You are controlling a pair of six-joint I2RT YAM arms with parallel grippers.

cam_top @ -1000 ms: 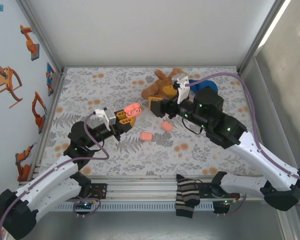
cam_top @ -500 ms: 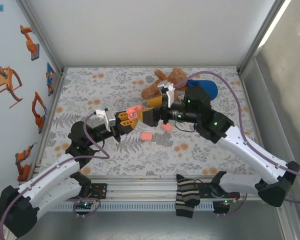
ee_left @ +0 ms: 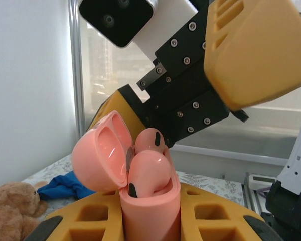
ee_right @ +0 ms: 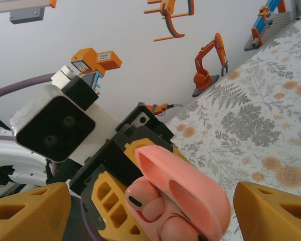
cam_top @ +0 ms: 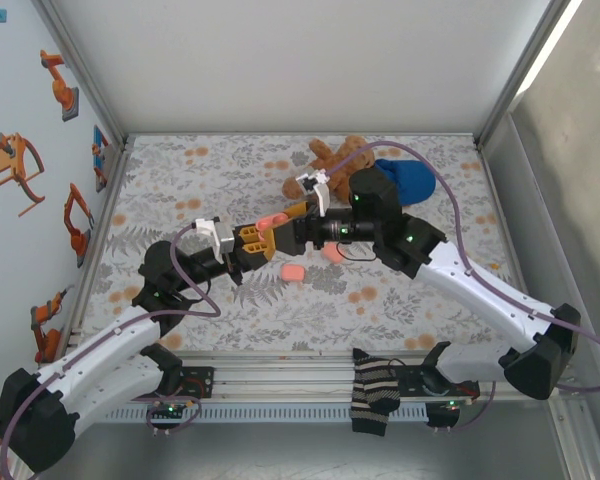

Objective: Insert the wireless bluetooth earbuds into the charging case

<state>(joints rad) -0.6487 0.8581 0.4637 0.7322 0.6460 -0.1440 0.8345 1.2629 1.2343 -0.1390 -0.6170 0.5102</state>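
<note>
Down at the near edge of the tabletop [cam_top: 180, 180], a striped sock [cam_top: 373, 392] hangs over the rail between the two arm bases. A little farther in, two loose pink cases lie close together near the middle of the tabletop, one [cam_top: 293, 272] slightly nearer than the other [cam_top: 332, 254].

Just beyond them is the action. The left gripper [cam_top: 255, 238] is clamped tight on the charging case [cam_top: 270, 218], holding it up off the tabletop just left of the middle. The left wrist view shows it well: the case [ee_left: 150, 211] stands upright between the yellow fingers with its lid [ee_left: 98, 150] swung open to the left. Two earbuds [ee_left: 149, 170] sit in its mouth, one behind the other, both riding high rather than sunk in.

The right gripper [cam_top: 285, 230] faces it head-on, jaws spread wide. From the right wrist its fingers [ee_right: 25, 211] stand well clear on either side of the open lid [ee_right: 185, 181], gripping nothing, with the earbuds [ee_right: 145, 198] below the lid.

Toward the far edge lies a teddy bear [cam_top: 340, 155], with a blue cloth [cam_top: 410, 178] just to its right.
</note>
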